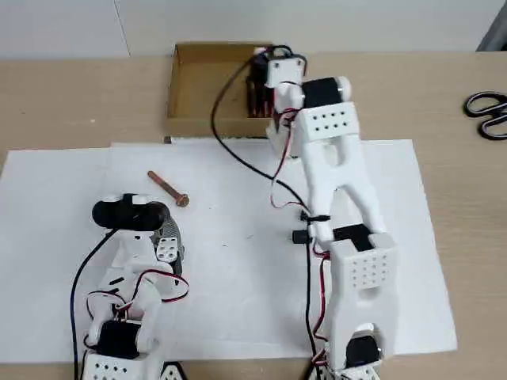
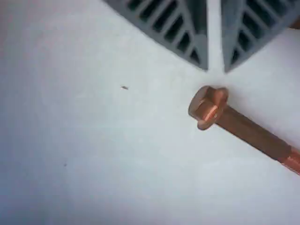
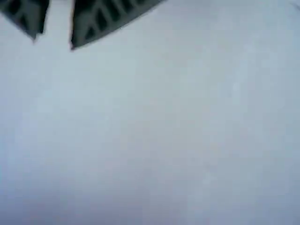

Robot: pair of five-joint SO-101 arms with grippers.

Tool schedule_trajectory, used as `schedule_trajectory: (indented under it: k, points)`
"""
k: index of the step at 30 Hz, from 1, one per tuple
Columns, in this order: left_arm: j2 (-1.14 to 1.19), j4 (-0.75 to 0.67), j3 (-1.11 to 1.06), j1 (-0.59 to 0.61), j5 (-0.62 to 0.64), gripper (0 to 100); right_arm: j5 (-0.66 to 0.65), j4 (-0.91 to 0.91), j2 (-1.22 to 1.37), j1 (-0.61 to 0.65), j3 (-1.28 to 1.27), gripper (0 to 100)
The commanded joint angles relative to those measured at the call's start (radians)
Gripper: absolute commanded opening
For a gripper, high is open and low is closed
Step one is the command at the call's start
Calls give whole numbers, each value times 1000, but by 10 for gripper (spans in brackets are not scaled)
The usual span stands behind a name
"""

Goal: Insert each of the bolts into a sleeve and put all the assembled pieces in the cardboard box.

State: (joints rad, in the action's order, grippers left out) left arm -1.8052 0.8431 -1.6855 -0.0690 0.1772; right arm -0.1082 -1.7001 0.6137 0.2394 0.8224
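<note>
A copper bolt (image 1: 168, 188) lies on the white paper (image 1: 238, 277), its flanged head (image 2: 208, 107) toward my left arm. My left gripper (image 1: 169, 240) rests low on the paper just short of that head, its grey fingertips (image 2: 194, 44) almost together with a thin slit between them and nothing held. My right arm stretches to the far side, where its gripper (image 1: 279, 139) hangs over the paper's far edge beside the cardboard box (image 1: 190, 87). Its fingertips (image 3: 93, 23) stand apart and empty over plain white paper.
Scissors (image 1: 487, 113) lie on the wooden table at the far right. The right arm's body and cables (image 1: 238, 158) cover the box's right part and cross the middle of the paper.
</note>
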Motion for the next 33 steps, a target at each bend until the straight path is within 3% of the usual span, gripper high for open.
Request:
schedule_trajectory:
  k: [1,7,13,27,33]
  points:
    - [2,9,4,5,-3,6,-15,7,-58,-81,-6,40]
    - [2,9,4,5,-3,6,-114,7,33,-142,-9,46]
    - [2,9,4,5,-3,6,-164,7,94,-137,-9,183]
    - [2,9,4,5,-3,6,-224,2,177,-139,-11,182]
    - [2,9,4,5,-3,6,-224,2,226,-139,-11,127]
